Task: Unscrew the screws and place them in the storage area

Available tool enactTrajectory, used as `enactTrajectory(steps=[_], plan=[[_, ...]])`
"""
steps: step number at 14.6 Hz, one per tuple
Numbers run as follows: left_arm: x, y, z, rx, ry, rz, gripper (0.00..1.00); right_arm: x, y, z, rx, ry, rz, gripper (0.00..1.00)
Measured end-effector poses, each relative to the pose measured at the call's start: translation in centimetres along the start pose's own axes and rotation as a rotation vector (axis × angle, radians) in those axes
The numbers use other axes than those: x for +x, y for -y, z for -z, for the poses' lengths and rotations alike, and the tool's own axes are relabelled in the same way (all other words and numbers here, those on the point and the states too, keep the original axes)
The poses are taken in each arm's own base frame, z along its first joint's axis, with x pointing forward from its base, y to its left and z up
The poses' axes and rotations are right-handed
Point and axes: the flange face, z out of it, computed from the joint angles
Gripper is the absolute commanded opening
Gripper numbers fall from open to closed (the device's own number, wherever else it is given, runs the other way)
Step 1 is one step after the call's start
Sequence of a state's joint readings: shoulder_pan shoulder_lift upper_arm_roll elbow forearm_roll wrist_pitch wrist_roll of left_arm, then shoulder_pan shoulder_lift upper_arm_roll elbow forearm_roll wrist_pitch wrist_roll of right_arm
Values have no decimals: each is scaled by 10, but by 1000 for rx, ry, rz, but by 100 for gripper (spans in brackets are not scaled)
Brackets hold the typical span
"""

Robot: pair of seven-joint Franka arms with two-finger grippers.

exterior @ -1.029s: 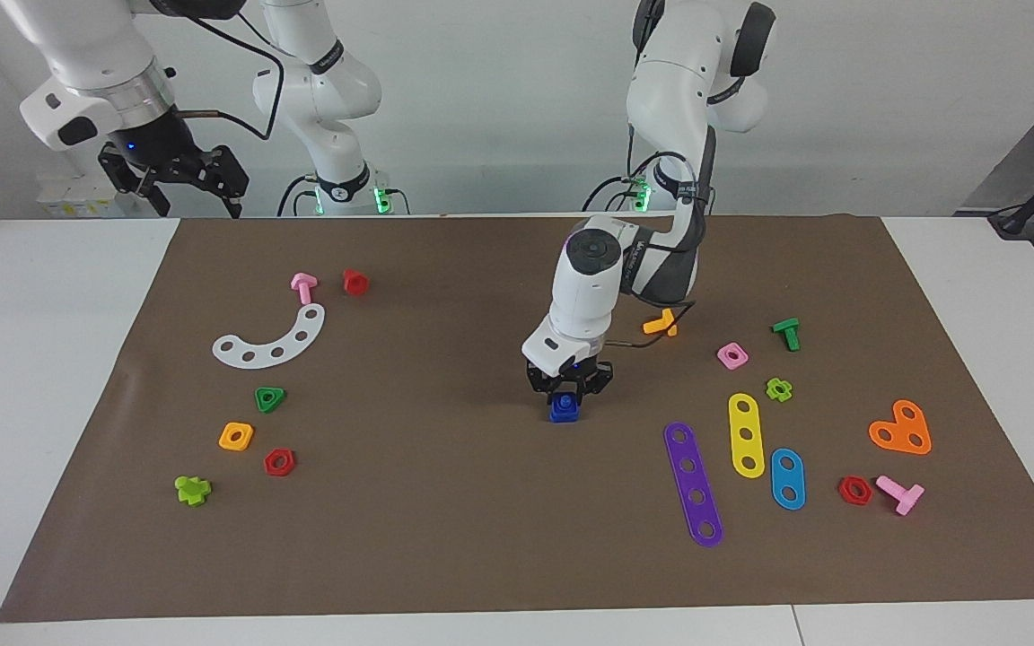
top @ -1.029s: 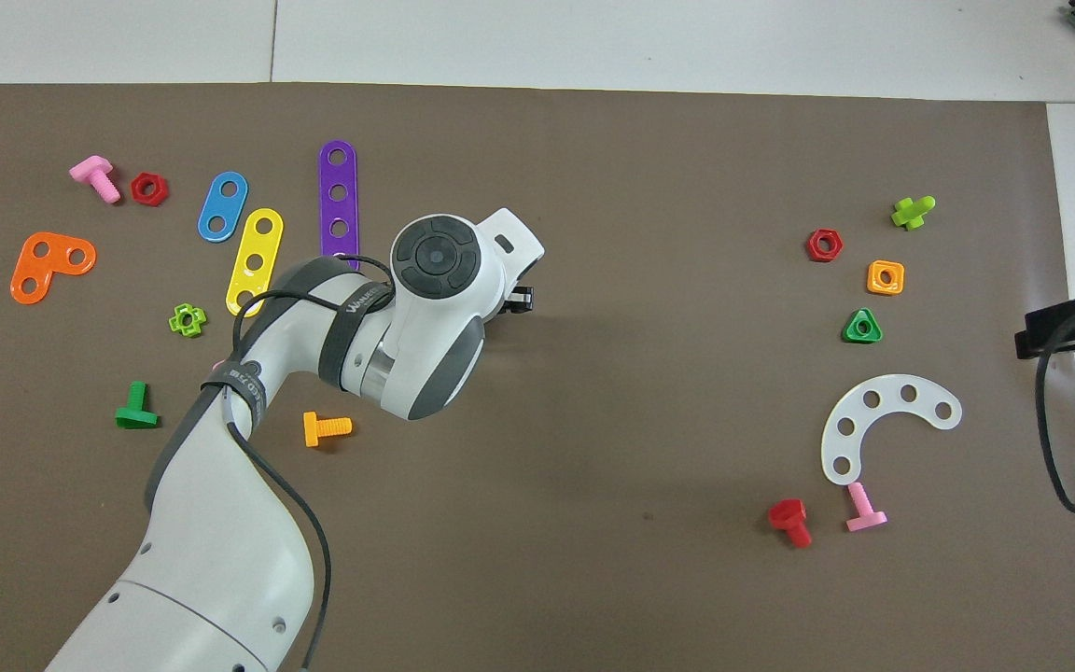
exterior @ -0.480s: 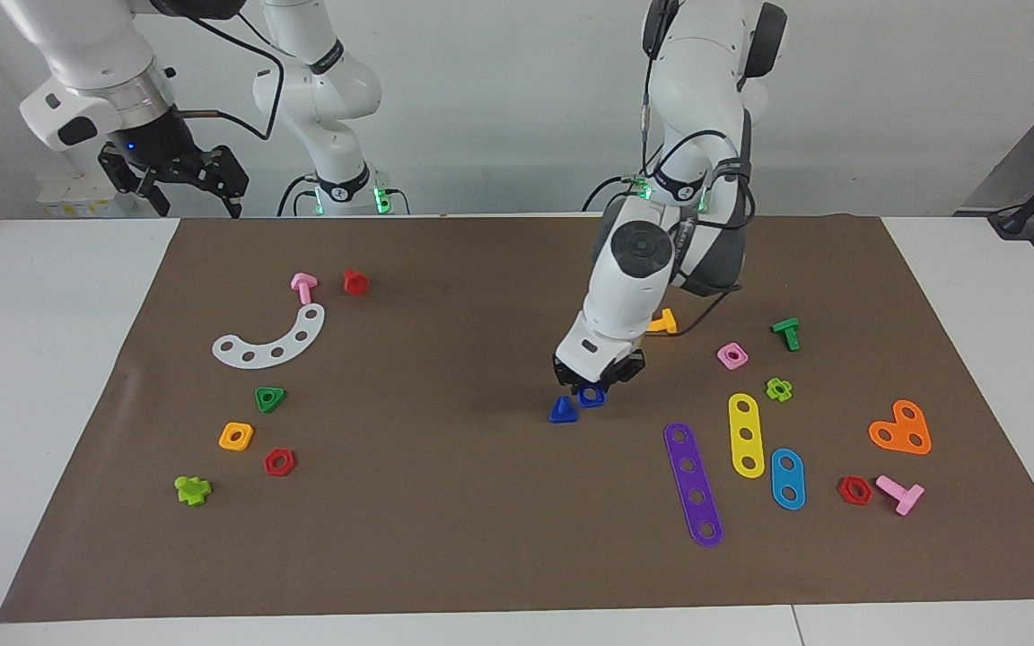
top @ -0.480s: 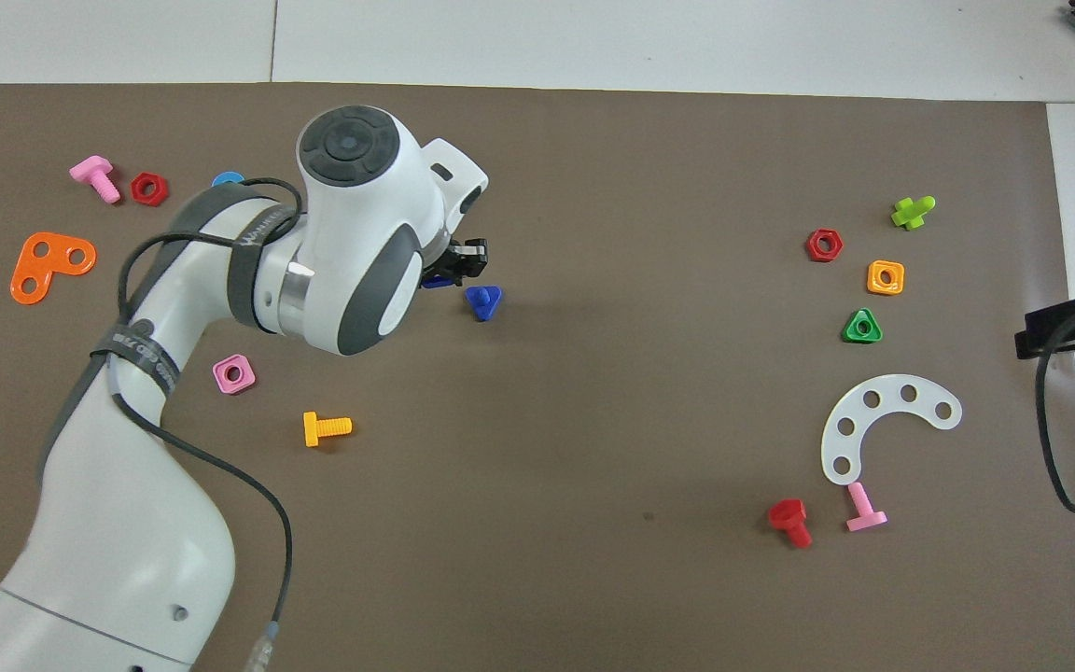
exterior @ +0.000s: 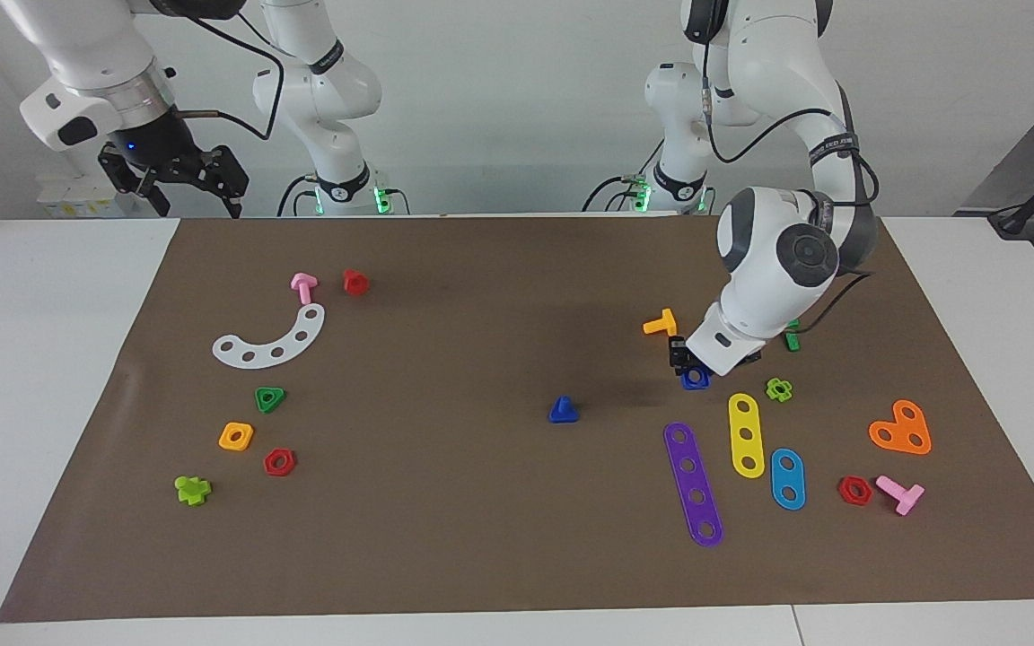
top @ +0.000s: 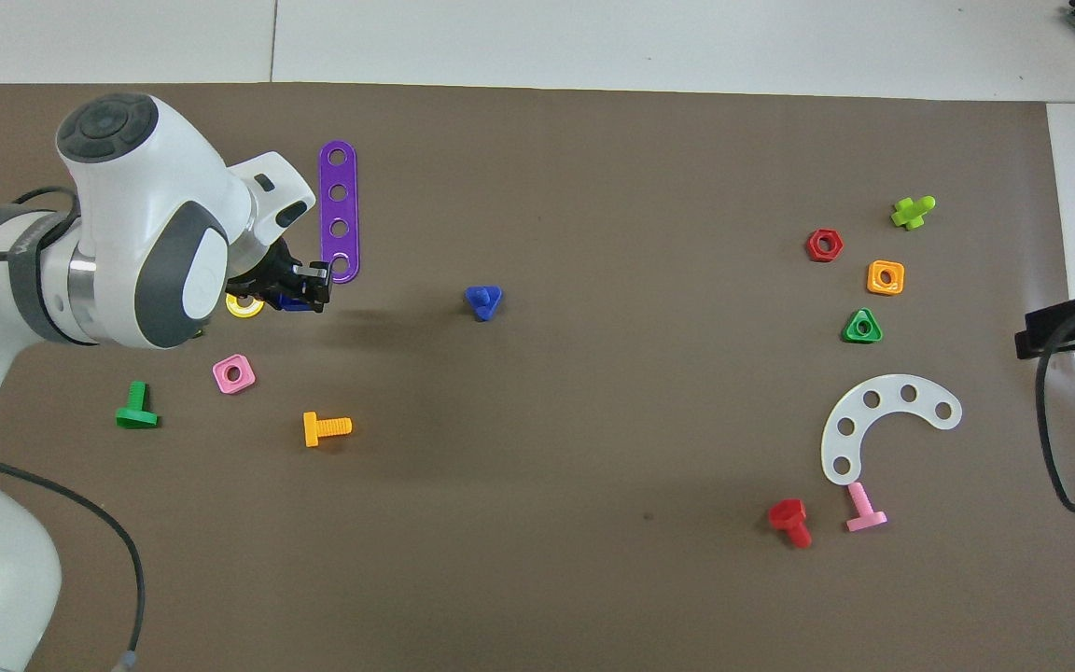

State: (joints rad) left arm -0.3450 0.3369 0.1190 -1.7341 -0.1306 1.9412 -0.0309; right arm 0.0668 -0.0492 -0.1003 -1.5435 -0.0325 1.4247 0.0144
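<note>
The blue screw (exterior: 563,411) lies alone mid-tabletop (exterior: 481,538), head down; it looks light, rigid and slick, best pinched across its stubby shank. Nothing crowds it. The left claw (exterior: 689,368) grips a blue nut (exterior: 696,380) just over the yellow strip (exterior: 745,434); the right claw (exterior: 185,179) waits raised, open.

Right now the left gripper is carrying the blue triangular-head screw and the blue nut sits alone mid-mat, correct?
Swapped. In the facing view the left gripper holds the blue square nut beside the yellow strip, and the blue triangular-head screw sits alone mid-mat, free of any gripper. The overhead view agrees.
</note>
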Motion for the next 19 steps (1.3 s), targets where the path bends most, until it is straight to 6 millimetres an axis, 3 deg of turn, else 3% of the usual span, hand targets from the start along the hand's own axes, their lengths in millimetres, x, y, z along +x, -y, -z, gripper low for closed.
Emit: enactTrajectory(steps=[2,5,8,11,13,15,17,19], plan=[[-10,3,-30,0,-44,-5,37,0,0,0,0,0,0,100],[-28,5,-62,3,-77,-5,60,0,0,0,0,0,-1,100],[-35,5,-67,2,-86,-8,100,0,-2,2,1,-13,-2,100],[-34,2,-60,0,-104,-15,100,8,6,7,0,-73,19,100],[-29,0,-45,-3,-121,-18,100,16,18,9,0,-83,39,100],[-24,5,-12,-9,-101,-8,100,34,47,0,4,-96,60,100],[-28,28,32,-9,-82,22,100,59,98,-29,4,-83,42,100],[-45,62,69,25,-69,54,100,85,168,-67,17,-82,2,100]])
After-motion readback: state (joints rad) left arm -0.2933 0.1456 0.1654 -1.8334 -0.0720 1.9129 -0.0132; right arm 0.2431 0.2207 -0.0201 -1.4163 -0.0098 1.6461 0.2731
